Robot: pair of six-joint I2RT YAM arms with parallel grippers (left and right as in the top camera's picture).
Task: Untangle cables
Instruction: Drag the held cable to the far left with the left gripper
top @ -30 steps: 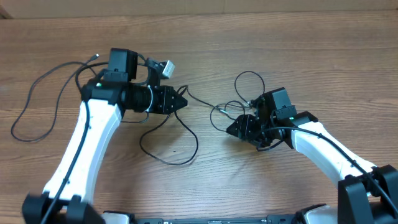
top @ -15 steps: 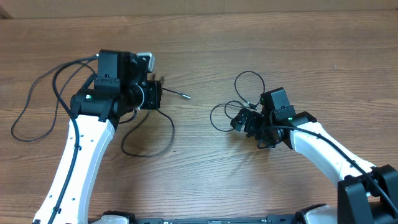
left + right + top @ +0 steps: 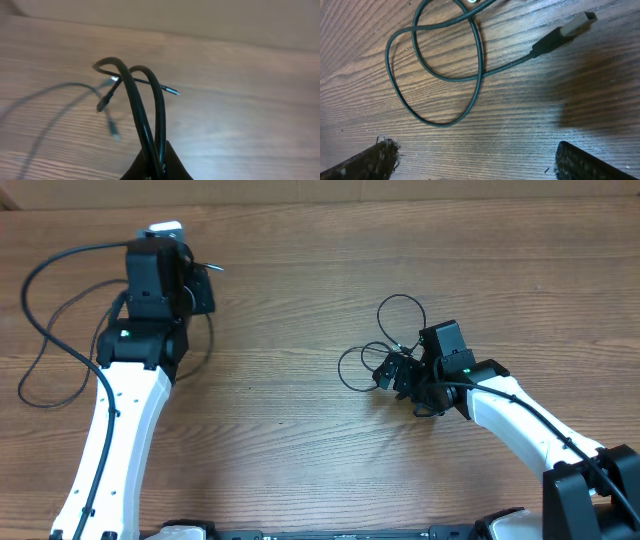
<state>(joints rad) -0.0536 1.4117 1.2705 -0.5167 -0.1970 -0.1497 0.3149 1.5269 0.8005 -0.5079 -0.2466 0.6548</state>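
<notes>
A: The left gripper [image 3: 155, 169] is clamped tight on a thin black flexible cord [image 3: 135, 105]. Two strands sit pinched side by side between the fingertips and rise ahead of the hand into a bend.

B: Just past that bend a slim pin-like plug tip [image 3: 172, 91] pokes out sideways. The cord looks feather-light and limp to me. It's held above the brown wooden table [image 3: 300, 440] and keeps only a loose arc.

A: Agreed, it's soft stuff with a smooth jacket, so it would likely slide through a slack pinch. Now the right gripper [image 3: 475, 159]: its jaws are spread wide and hold nothing.

B: Ahead of those fingertips lies a second thin dark cord [image 3: 479, 65]. It's curled flat on the wood in overlapping loops, and its flat silver plug [image 3: 575, 25] lies further ahead and off to one side.

A: Where would you take hold?

B: At the dark collar just behind that plug, I'd judge, since it's the one stiff bit. Drawing an end back through the loops seems safer than tugging mid-loop, which could cinch a knot.

A: It's low to the table, though. The fingers have to straddle it from above and close right at the surface.

B: Nothing here is brittle, but I wouldn't bend that plug joint hard.
</notes>
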